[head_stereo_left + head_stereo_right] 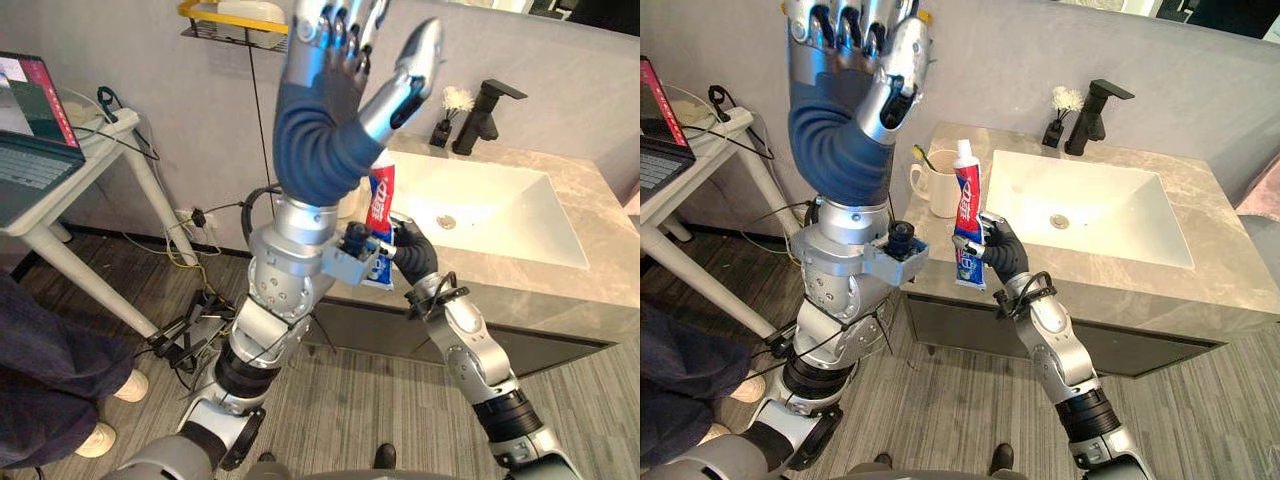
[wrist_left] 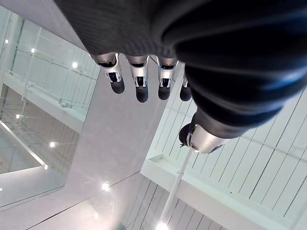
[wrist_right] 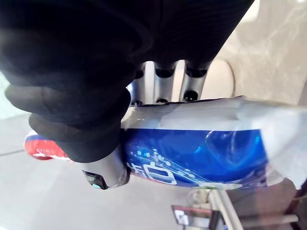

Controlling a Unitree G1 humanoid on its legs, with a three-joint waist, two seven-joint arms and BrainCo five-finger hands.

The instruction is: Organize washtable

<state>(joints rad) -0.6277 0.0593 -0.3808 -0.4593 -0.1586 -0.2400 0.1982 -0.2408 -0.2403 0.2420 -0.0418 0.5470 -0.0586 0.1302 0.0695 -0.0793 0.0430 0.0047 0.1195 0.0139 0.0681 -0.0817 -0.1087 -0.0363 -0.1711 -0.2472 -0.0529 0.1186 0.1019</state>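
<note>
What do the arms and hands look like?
Both arms: silver-grey jointed shells with black bands. The left hand has silver fingers with dark tips and a dark blue ribbed cover over back and wrist; the right hand wears a black ribbed cover.

1. Grey stone washtable (image 1: 1230, 280), with a white basin (image 1: 1110, 215) sunk into its top.
2. Behind the basin, at the wall: black faucet (image 1: 1095, 115), with a small dark vase of white flowers (image 1: 1060, 120) just beside it.
3. Left of the basin, upright: white mug (image 1: 933, 188) with a toothbrush (image 1: 923, 157) in it.
</note>
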